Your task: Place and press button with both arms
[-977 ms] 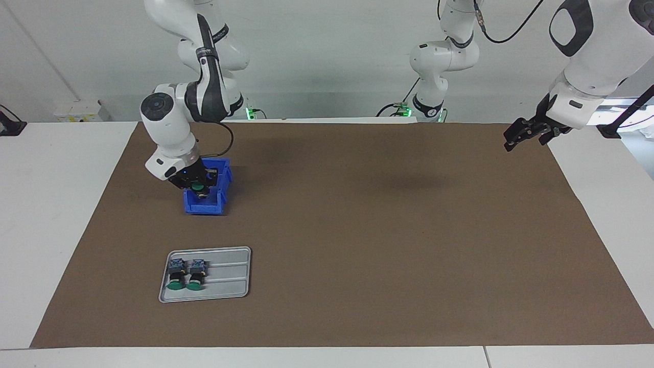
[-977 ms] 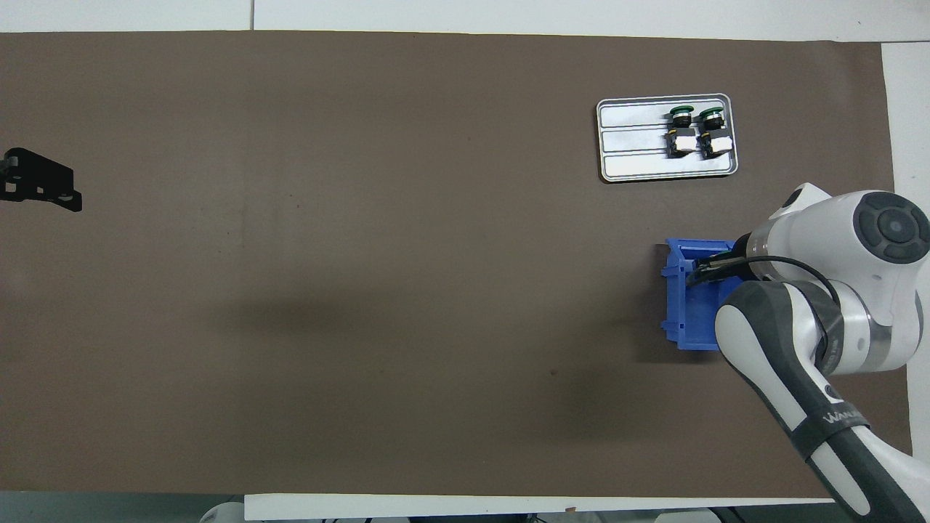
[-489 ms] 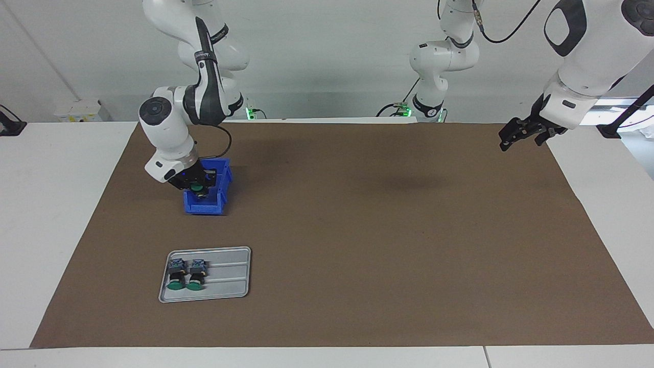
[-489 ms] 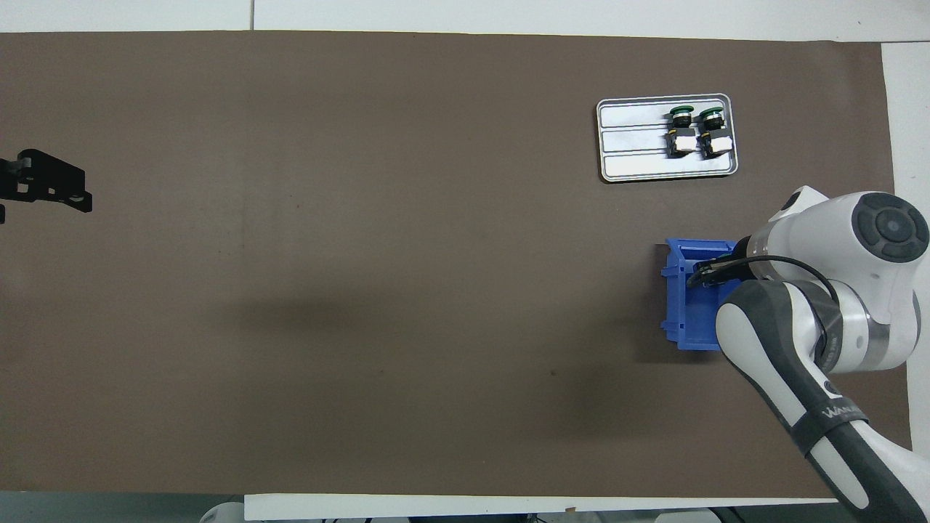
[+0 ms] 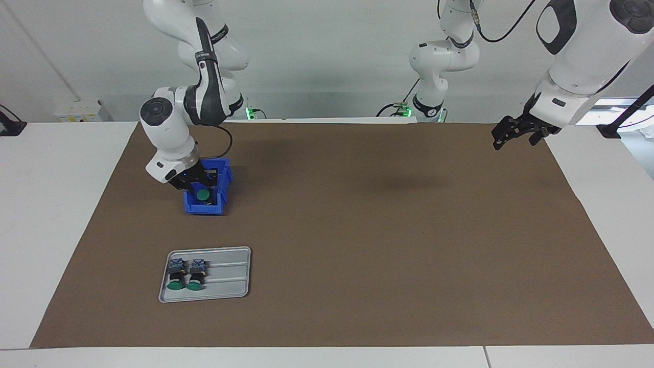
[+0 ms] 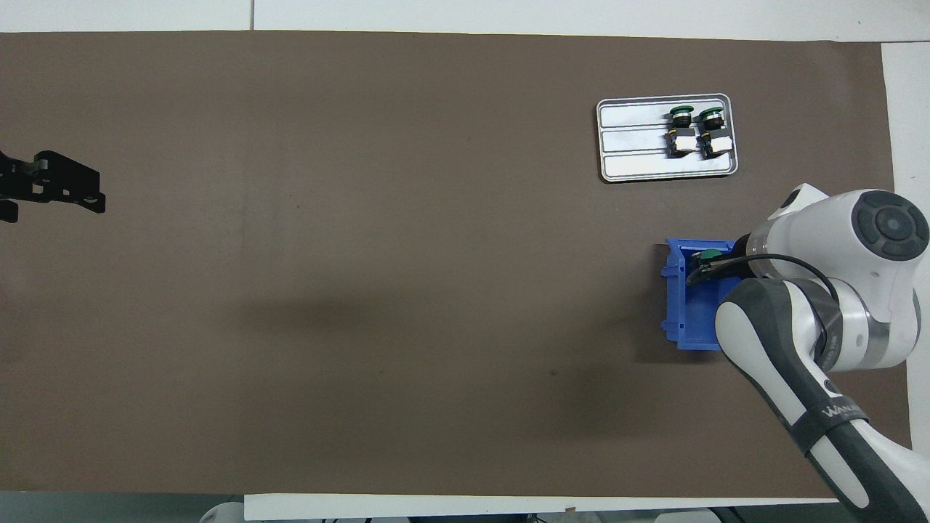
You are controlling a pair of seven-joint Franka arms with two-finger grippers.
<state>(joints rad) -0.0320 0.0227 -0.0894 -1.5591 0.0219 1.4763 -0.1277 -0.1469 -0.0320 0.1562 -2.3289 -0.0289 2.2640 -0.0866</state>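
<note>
my right gripper [image 5: 200,190] had its jaws closed on the button [image 5: 203,194] over the blue bin [image 5: 217,207]; light, rigid, slick-capped, best held by its black body. left gripper [image 5: 513,134] waited, jaws open.

Three buttons [image 5: 203,194], one tray [image 5: 230,276], one bin [image 5: 220,176]

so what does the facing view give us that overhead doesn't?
Facing only: both arm bases, the wall, and the button with its green cap fully visible at the right end effector, over the blue bin. Overhead only: the bin's open interior. Shared: tray with two switches, and the left end effector above the mat.
</note>
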